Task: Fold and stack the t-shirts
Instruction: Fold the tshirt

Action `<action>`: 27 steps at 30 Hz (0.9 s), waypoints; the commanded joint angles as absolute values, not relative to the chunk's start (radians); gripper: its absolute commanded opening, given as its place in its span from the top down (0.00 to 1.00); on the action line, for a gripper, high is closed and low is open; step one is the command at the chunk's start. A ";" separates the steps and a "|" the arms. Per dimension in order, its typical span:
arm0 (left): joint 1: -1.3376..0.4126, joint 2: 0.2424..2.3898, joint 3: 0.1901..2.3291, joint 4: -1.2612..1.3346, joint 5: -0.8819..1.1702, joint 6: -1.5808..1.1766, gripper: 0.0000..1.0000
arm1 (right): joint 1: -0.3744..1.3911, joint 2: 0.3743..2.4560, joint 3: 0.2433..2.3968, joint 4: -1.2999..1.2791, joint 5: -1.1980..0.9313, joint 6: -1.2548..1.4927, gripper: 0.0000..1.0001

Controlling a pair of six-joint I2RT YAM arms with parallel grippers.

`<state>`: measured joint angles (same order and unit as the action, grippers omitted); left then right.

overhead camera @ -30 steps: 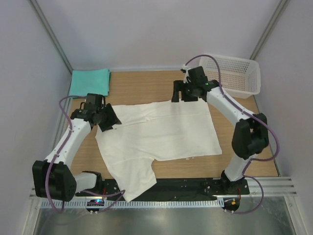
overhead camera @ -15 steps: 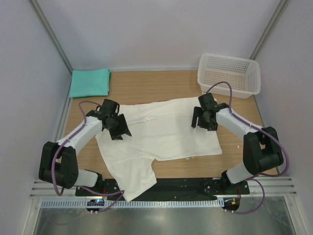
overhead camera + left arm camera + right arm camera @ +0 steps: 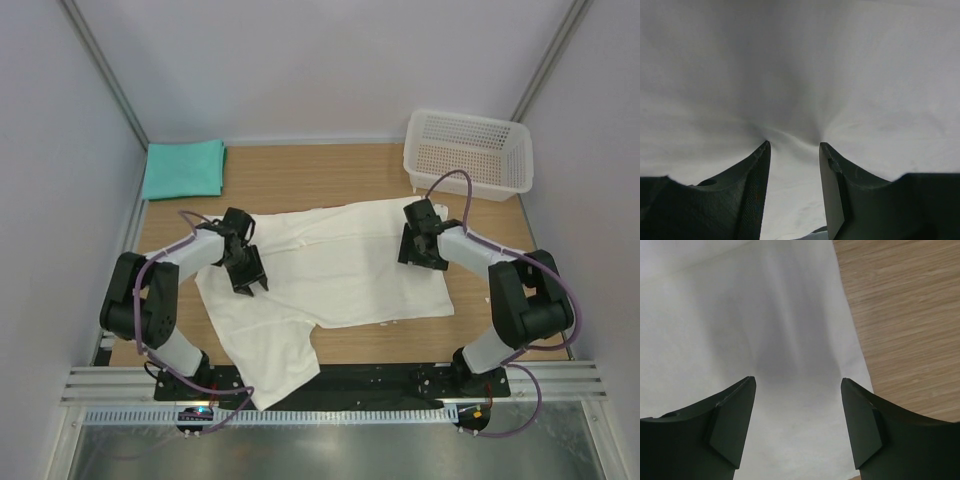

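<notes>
The white t-shirt (image 3: 335,270) lies spread flat on the wooden table, one sleeve hanging over the near edge; no red print shows. The teal-green t-shirt (image 3: 183,168) lies folded at the back left. My left gripper (image 3: 248,281) is partly closed with its tips pressed on the white shirt's left part; in the left wrist view (image 3: 793,146) the cloth (image 3: 800,75) puckers between the fingertips. My right gripper (image 3: 418,256) is open, low over the shirt's right part; the right wrist view (image 3: 797,381) shows the cloth (image 3: 765,315) just inside its right edge.
A white mesh basket (image 3: 470,150) stands at the back right corner. Bare wood (image 3: 900,315) shows right of the shirt's edge. Grey walls enclose the table on the left, the back and the right.
Both grippers came down onto the white shirt. The left moved right and nearer from the shirt's left edge. The right moved nearer from the shirt's far edge to its right side.
</notes>
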<state>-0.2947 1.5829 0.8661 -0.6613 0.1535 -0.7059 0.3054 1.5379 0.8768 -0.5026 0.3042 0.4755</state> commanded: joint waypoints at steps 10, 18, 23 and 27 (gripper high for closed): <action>-0.305 1.655 1.069 -0.716 0.066 -0.689 0.52 | 0.229 1.547 0.890 -0.485 0.353 0.408 0.20; -0.295 1.289 0.902 -0.912 -0.026 -0.888 0.44 | 0.229 1.437 0.928 -0.610 0.246 0.448 0.14; -0.291 1.068 0.691 -1.006 0.060 -1.063 0.53 | 0.229 1.364 0.928 -0.629 0.184 0.471 0.14; -0.290 0.922 0.594 -1.058 -0.061 -1.187 0.44 | 0.229 1.347 0.924 -0.634 0.149 0.485 0.14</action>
